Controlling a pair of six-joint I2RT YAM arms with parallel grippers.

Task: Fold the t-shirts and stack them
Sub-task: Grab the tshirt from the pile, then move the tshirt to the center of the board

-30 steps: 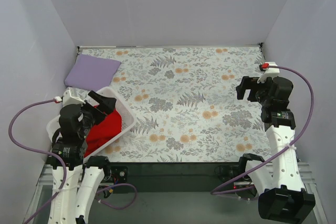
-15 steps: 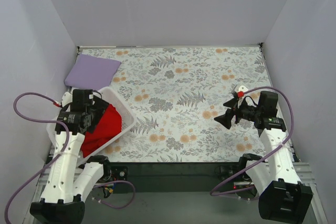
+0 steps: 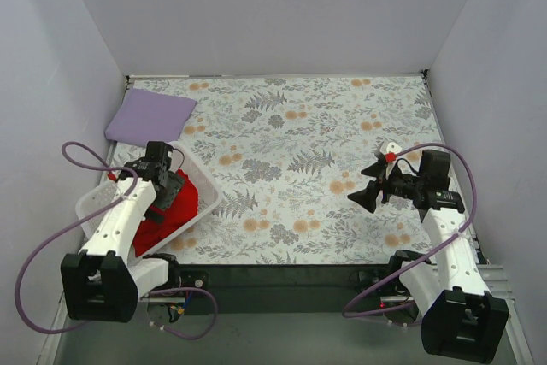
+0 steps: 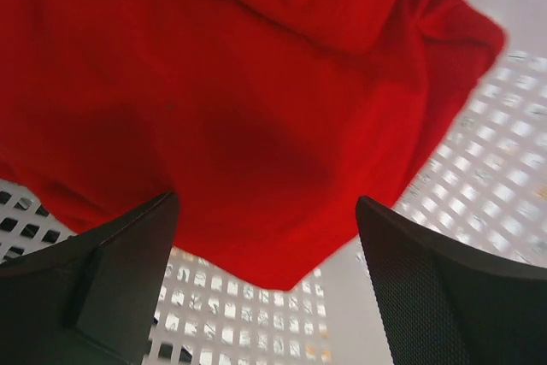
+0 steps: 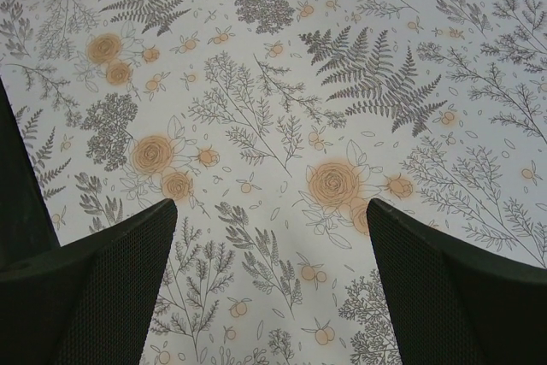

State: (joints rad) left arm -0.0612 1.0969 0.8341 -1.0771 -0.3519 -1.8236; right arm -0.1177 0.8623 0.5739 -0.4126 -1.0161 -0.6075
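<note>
At the near-left edge of the floral worktop (image 3: 291, 237), a white mesh basket (image 3: 96, 201) held a crumpled red t-shirt (image 3: 181, 198). The left hand (image 4: 265, 204) hung close over that shirt inside the basket, its fingers spread wide with nothing between them. On the right side, the right hand (image 5: 271, 204) hovered above the bare printed surface, also wide and empty. Beyond the basket, in the far-left corner, a folded lilac t-shirt (image 3: 149, 115) lay flat.
</note>
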